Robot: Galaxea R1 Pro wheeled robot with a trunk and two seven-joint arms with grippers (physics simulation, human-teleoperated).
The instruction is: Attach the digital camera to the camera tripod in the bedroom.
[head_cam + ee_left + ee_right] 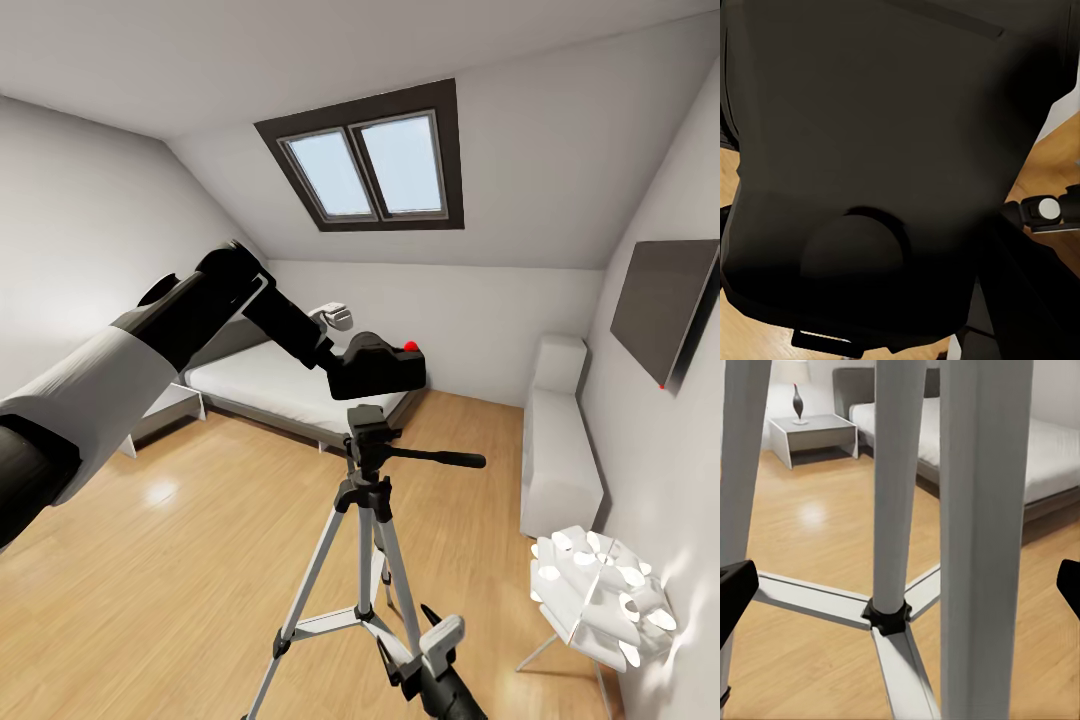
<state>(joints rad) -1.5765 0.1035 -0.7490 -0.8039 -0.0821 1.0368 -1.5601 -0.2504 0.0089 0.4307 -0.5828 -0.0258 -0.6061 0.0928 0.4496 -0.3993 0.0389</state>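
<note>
We had the left gripper [340, 358] clamped on the digital camera [378, 368], fingers hidden behind the camera body in the head view, so we judged the hold from the camera hanging off the arm's end in mid-air. The camera sat just above the camera tripod [366, 520], near its black head [366, 428] but apart from it, with a thin gap between them; red button [410, 347] on top. The pan handle [440, 459] stuck out toward our right. In the left wrist view the camera body [870, 150] blocked nearly everything, with the handle's end [1047, 208] beside it. Our right gripper [440, 640] was low by the tripod legs, fingers spread wide: the right wrist view had the two black fingertips [735, 592] at opposite edges, with the silver legs [982, 532] and the centre brace joint [888, 617] between them, nothing held. The tripod stood on the wood floor [150, 560] of the bedroom, the bed [290, 385] behind it, the skylight [368, 165] overhead, and a white perforated lamp [600, 595] to our right.
</note>
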